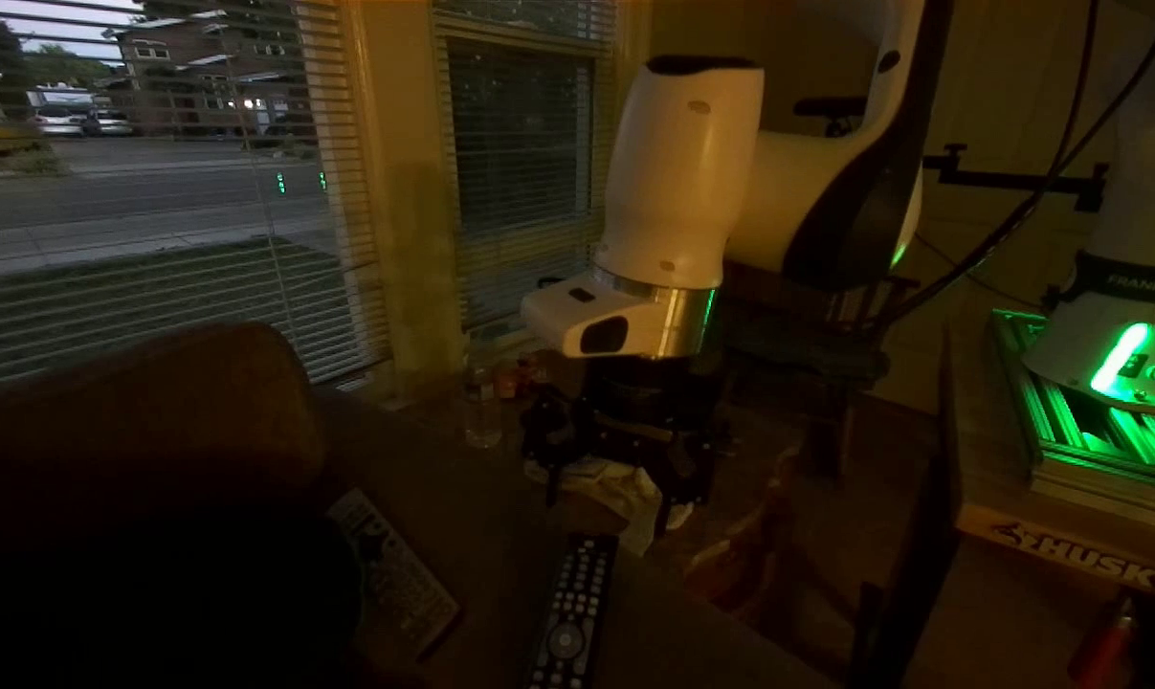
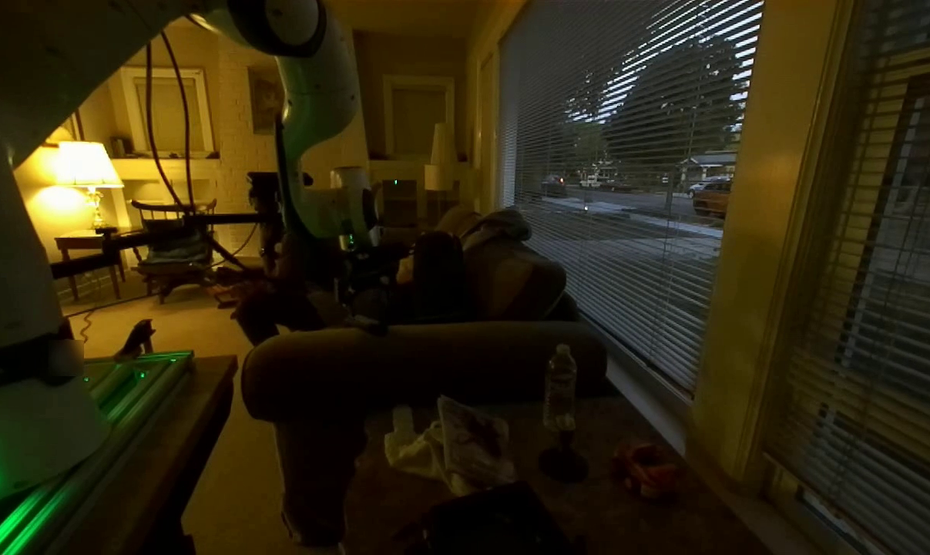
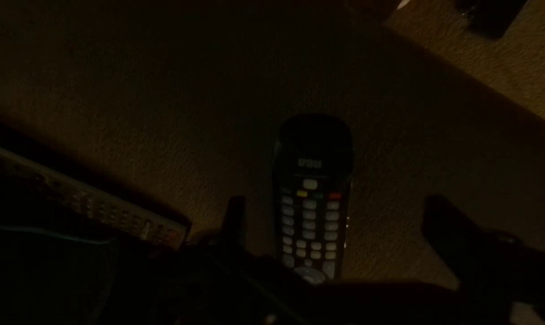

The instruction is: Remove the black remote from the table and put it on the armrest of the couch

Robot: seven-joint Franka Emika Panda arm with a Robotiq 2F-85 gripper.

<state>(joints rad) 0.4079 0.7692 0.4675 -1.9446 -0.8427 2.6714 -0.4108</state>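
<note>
The black remote (image 1: 577,603) lies on the brown armrest (image 1: 692,636) of the couch (image 1: 156,411). In the wrist view the remote (image 3: 315,212) rests on the fabric, its end with the logo pointing up the picture. My gripper (image 1: 608,502) is above the armrest area. In the wrist view the gripper (image 3: 335,201) is open, one finger on each side of the remote and neither touching it. The nearer part of the remote is hidden by the gripper body there. The dark table (image 2: 626,528) stands beyond the armrest (image 2: 434,362) in an exterior view.
A paler, wider rectangle with buttons (image 1: 395,574) lies beside the remote. A dark bulky thing (image 1: 204,574) sits against the couch. The table holds a bottle (image 2: 561,393), papers (image 2: 476,443), a red item (image 2: 646,469) and a dark tray (image 2: 495,524). A wooden bench (image 1: 1036,517) bears the robot base.
</note>
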